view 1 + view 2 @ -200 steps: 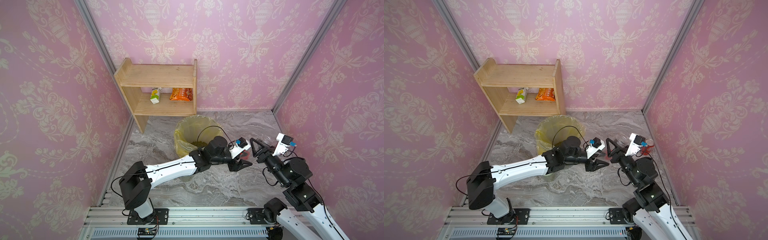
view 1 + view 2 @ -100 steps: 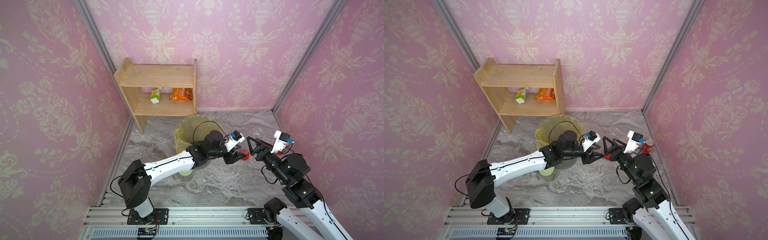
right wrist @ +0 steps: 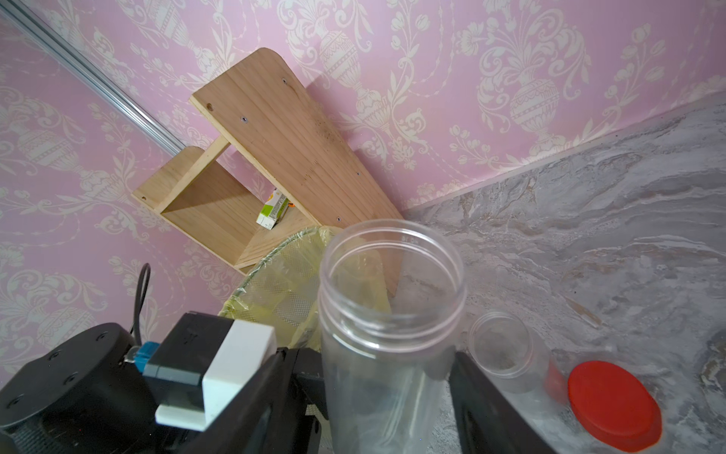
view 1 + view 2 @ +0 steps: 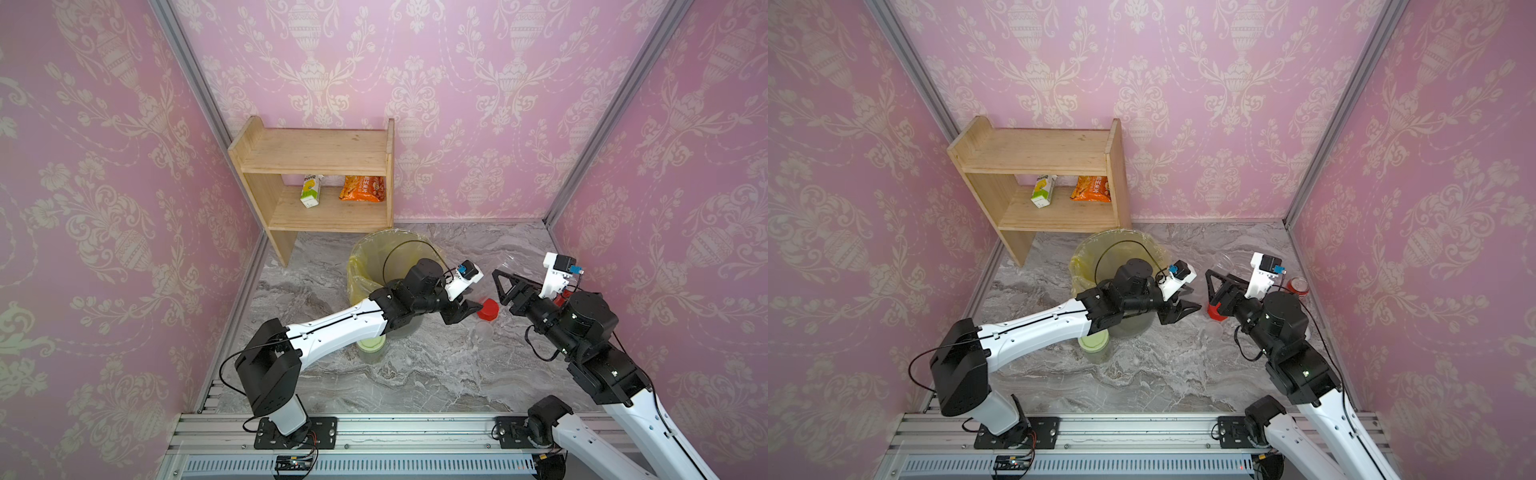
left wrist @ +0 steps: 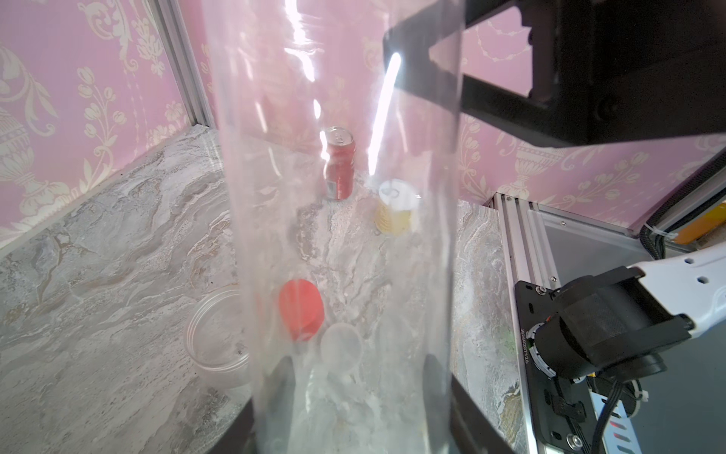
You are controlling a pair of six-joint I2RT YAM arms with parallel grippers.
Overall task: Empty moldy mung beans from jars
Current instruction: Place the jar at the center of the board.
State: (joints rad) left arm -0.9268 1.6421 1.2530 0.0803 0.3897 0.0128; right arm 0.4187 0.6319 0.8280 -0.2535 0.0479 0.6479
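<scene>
There are three clear jars: one tall lidless jar [image 3: 389,314], one short open jar [image 3: 499,346] and one squat green-lidded jar [image 4: 370,343]. There are two loose lids: one red lid [image 3: 613,405] and one whitish lid [image 5: 340,346]. There is also one red soda can [image 4: 1298,286], one yellow tin [image 5: 395,212], one yellow-lined bin [image 4: 358,270], and one wooden shelf [image 4: 316,151] with one carton [image 4: 311,194] and one orange snack bag [image 4: 362,189].

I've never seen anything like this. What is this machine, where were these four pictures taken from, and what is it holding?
These are two robot arms, each ending in a two-fingered gripper. Two pictures look down from overhead; two come from cameras on the wrists. The left gripper is shut on a clear, open, empty-looking jar; the right gripper is close by, grip unclear. On the marbled table are a red lid, a green-lidded jar, a soda can, a yellow tin and a bag-lined bin.
</scene>
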